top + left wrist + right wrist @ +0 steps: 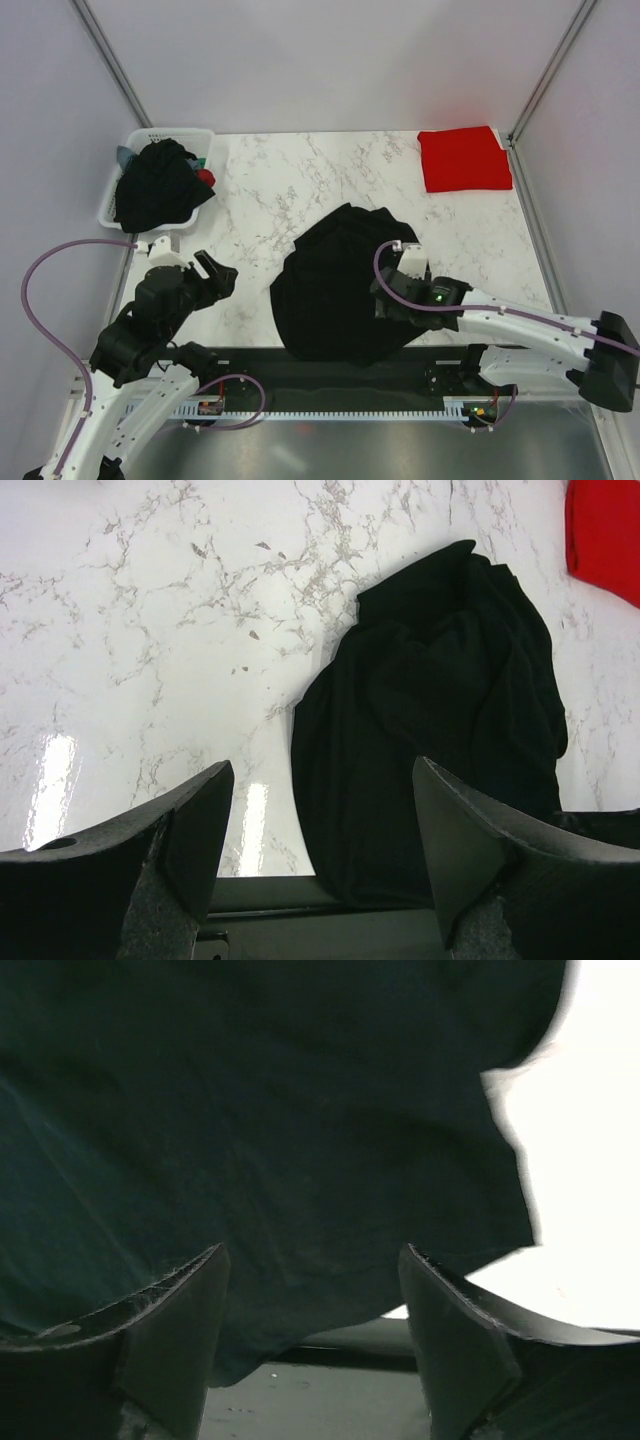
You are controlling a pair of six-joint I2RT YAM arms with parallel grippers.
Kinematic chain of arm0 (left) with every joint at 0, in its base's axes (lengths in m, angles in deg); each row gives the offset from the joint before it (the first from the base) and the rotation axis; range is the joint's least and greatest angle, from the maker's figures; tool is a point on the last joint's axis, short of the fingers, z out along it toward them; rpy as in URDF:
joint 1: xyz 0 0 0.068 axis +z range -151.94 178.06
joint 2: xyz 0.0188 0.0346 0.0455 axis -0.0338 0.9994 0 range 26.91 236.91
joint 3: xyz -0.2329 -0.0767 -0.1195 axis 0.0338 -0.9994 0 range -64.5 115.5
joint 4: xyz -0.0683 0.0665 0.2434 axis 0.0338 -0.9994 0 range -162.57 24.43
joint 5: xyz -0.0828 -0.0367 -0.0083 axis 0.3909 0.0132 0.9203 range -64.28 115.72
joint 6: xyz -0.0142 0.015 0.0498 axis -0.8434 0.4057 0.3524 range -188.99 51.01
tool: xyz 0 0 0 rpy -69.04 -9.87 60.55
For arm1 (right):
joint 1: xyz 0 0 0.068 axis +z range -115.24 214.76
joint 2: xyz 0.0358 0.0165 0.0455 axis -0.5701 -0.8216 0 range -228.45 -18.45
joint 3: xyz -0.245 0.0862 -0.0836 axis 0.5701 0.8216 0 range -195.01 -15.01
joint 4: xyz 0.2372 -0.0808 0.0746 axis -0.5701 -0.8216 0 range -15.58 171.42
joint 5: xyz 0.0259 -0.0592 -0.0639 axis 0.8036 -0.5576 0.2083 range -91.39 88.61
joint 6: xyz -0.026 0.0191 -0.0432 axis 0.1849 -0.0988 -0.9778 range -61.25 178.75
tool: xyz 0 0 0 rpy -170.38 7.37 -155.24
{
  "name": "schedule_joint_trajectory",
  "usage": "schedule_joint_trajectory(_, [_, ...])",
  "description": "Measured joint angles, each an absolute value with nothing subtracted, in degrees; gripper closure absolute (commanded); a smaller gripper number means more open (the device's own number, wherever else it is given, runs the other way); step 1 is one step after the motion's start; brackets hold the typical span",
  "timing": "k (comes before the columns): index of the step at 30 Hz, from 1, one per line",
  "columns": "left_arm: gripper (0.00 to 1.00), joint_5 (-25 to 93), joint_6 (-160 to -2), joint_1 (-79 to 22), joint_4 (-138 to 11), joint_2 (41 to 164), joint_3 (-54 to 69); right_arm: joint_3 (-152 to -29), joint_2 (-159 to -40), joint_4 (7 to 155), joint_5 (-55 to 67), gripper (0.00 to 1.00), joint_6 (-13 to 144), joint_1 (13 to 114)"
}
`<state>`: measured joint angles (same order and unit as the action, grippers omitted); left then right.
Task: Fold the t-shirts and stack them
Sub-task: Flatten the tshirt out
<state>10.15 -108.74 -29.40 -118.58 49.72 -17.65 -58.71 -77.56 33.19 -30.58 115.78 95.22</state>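
A crumpled black t-shirt lies on the marble table near the front edge; it also shows in the left wrist view and fills the right wrist view. A folded red t-shirt lies at the back right, its corner in the left wrist view. More dark shirts are heaped in the basket. My left gripper is open and empty, left of the black shirt. My right gripper is open, low over the black shirt's right part, with its fingers above the cloth.
A white slotted basket stands at the back left with a teal and a red cloth beside the dark heap. A black strip runs along the table's front edge. Frame posts rise at the back corners.
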Motion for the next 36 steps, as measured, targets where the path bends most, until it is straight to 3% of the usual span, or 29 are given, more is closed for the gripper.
schedule_joint_trajectory(6, [0.21, 10.1, -108.7, -29.4, -118.6, 49.7, -17.6, -55.4, -85.4, 41.2, -24.6, 0.44, 113.5, 95.8])
schedule_joint_trajectory(14, [0.21, 10.1, -108.7, -29.4, -118.6, 49.8, -17.6, -55.3, -93.8, 46.4, -20.0, 0.52, 111.4, 96.9])
schedule_joint_trajectory(27, [0.21, 10.1, -108.7, -29.4, -118.6, 49.7, -17.6, -54.4, -97.2, 48.0, -18.8, 0.61, 111.5, 96.9])
schedule_joint_trajectory(36, [0.21, 10.1, -108.7, -29.4, -118.6, 49.3, -17.6, -54.3, -97.2, 47.5, -19.5, 0.84, 111.7, 96.9])
